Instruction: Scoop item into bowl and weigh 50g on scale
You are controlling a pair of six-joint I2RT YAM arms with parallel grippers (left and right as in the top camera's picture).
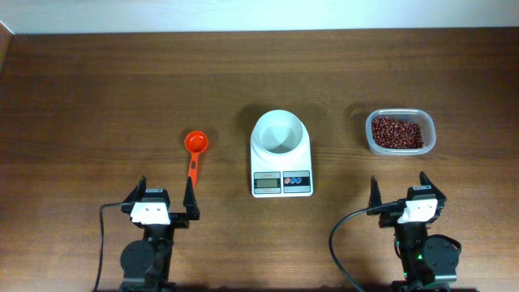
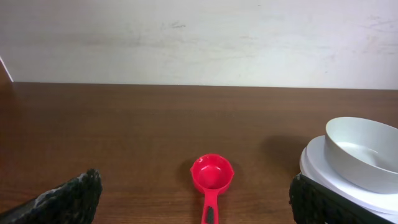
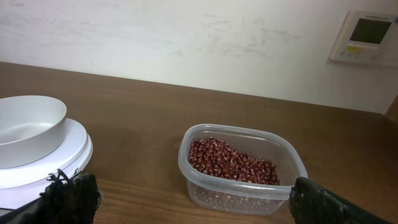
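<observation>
The white bowl (image 1: 280, 134) stands empty on the white scale (image 1: 281, 180) at the table's middle; both also show in the left wrist view, the bowl (image 2: 364, 152) on the scale (image 2: 323, 174), and in the right wrist view (image 3: 28, 127). The red-brown beans (image 1: 396, 131) lie in a clear plastic container (image 1: 401, 148) to the right, also in the right wrist view (image 3: 231, 160). A red scoop (image 1: 195, 146) lies left of the scale, seen ahead in the left wrist view (image 2: 211, 175). My left gripper (image 1: 163, 200) and right gripper (image 1: 399, 195) are open and empty near the front edge.
A white wall panel with a small display (image 3: 364, 36) hangs on the wall at the far right. Black cables (image 1: 340, 235) run from each arm base at the table's front.
</observation>
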